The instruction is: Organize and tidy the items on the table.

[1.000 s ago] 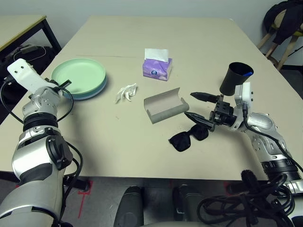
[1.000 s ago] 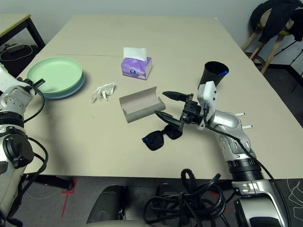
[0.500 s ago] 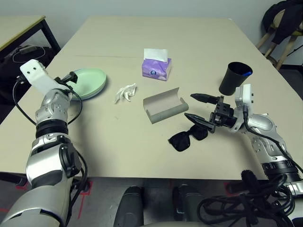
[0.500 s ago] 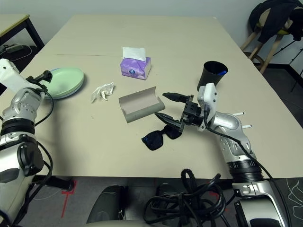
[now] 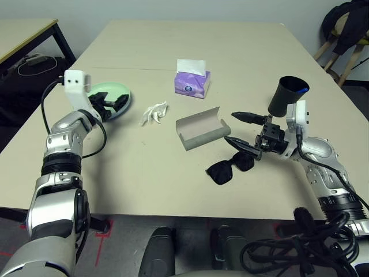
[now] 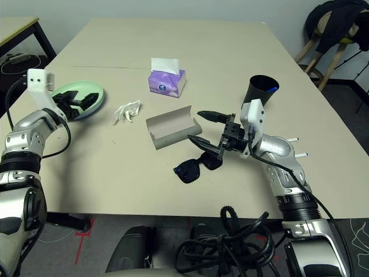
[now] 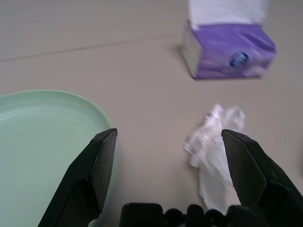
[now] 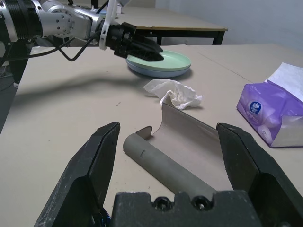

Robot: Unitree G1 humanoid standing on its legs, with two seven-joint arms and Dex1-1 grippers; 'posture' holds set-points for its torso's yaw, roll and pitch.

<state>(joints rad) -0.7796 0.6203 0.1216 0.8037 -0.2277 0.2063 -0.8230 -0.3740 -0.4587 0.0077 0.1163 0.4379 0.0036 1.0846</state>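
Note:
The stacked mint green and pale blue plates lie at the table's left. My left gripper hovers open over their near rim with nothing in it. Just right of it lies the crumpled white tissue, seen past the left fingers. The grey glasses case lies open at the centre, and the black sunglasses sit in front of it. My right gripper stands open just right of the case, above the sunglasses, holding nothing. A black cup stands behind the right wrist.
A purple tissue box stands behind the case. A smaller tan table with black legs stands off to the left. At the back right is a chair with dark clothing.
My left gripper has opened. The left arm has swung in from the table's left edge to the near rim of the plates. The right arm has stayed put.

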